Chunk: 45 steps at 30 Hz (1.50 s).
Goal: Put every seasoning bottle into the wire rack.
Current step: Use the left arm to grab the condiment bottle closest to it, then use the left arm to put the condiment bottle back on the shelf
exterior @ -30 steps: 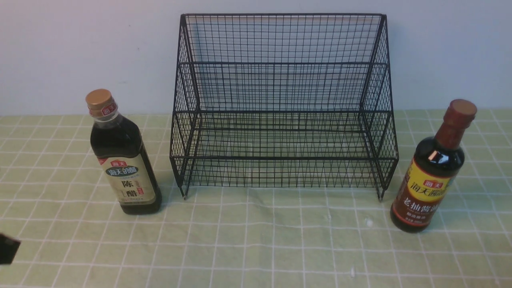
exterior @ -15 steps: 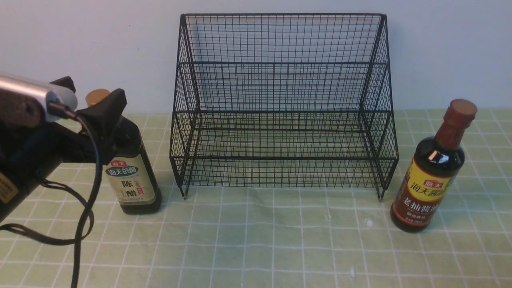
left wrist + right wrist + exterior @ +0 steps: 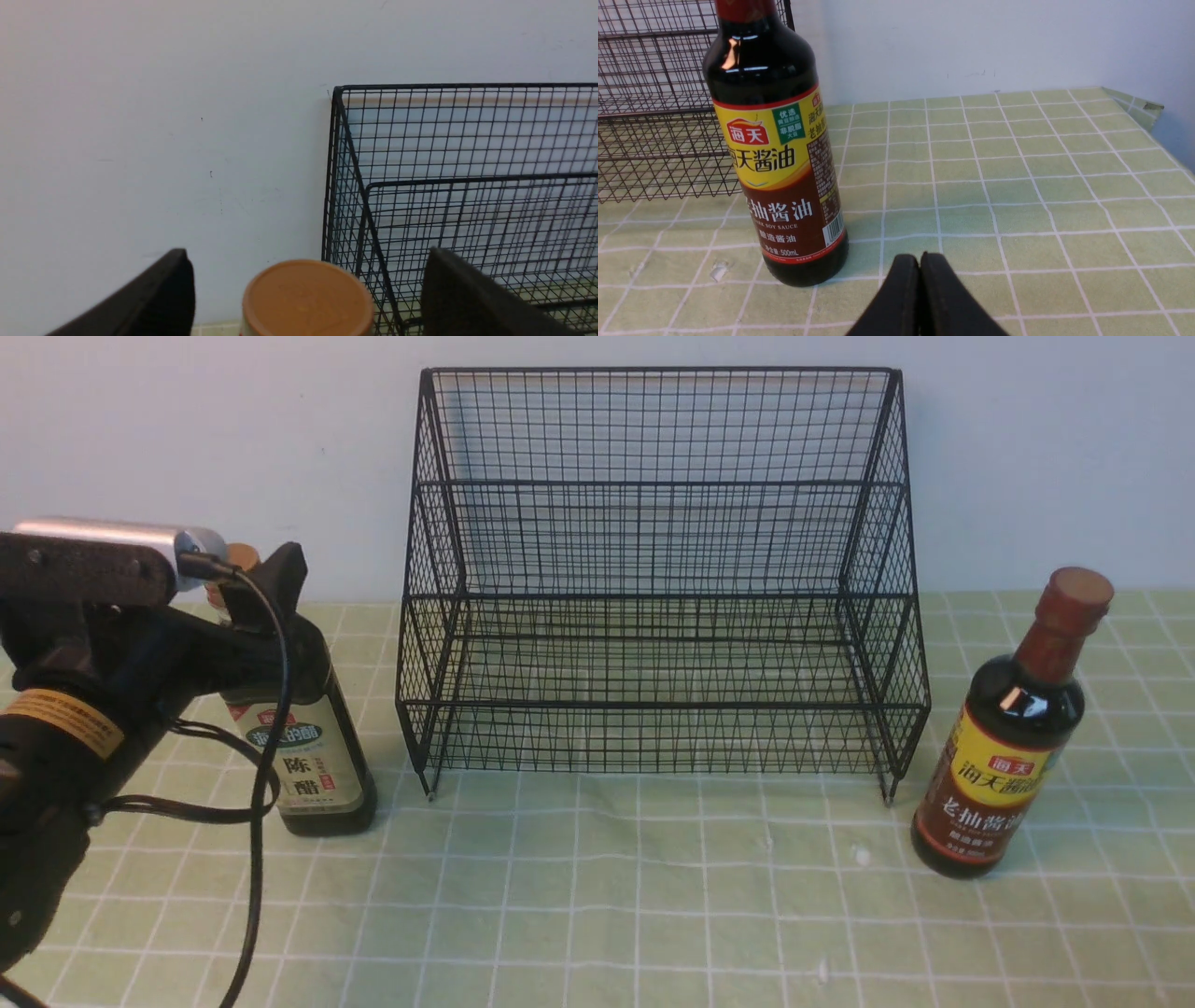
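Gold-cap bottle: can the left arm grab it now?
Probably yes. Its jaws stand open on either side of the gold-cap bottle, and nothing sits between them and it.

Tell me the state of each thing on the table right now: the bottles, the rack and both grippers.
gold-cap bottle: upright on the cloth, left of the rack, capped, not gripped.
maroon-cap bottle: upright on the cloth, right of the rack, capped, untouched.
wire rack: standing upright, both tiers empty.
left gripper: open, straddling the gold cap without touching it.
right gripper: shut, holding nothing, near the maroon-cap bottle.
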Tool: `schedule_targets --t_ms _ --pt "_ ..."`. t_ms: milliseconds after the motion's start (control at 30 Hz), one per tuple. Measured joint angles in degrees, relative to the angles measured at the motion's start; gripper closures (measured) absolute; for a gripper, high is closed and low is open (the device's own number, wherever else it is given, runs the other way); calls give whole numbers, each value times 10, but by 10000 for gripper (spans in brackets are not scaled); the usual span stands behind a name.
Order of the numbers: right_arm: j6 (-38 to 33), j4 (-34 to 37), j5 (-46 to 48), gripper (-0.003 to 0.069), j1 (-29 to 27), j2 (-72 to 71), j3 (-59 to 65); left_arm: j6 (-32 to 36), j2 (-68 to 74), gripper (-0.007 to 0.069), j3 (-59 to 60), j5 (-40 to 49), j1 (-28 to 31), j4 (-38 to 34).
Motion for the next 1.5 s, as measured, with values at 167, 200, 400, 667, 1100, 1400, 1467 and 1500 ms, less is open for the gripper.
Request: schedule_targets --t_ms 167,200,400,667,1100,1400,1467,1500 --pt "0 0 0 673 0 0 0 2 42 104 -3 -60 0 -10" --pt "0 0 0 673 0 0 0 2 44 140 -3 -62 0 -11" --pt "0 0 0 673 0 0 0 -4 25 316 -3 -44 0 -10" --pt "0 0 0 673 0 0 0 -12 -100 316 -57 141 0 16" --pt "0 0 0 673 0 0 0 -121 -98 316 -357 326 -78 177" --pt "0 0 0 673 0 0 0 -129 54 316 -499 330 -139 183" --pt "0 0 0 673 0 0 0 -129 90 316 -524 330 -142 182" --pt "0 0 0 673 0 0 0 -129 107 316 -536 331 -144 179"
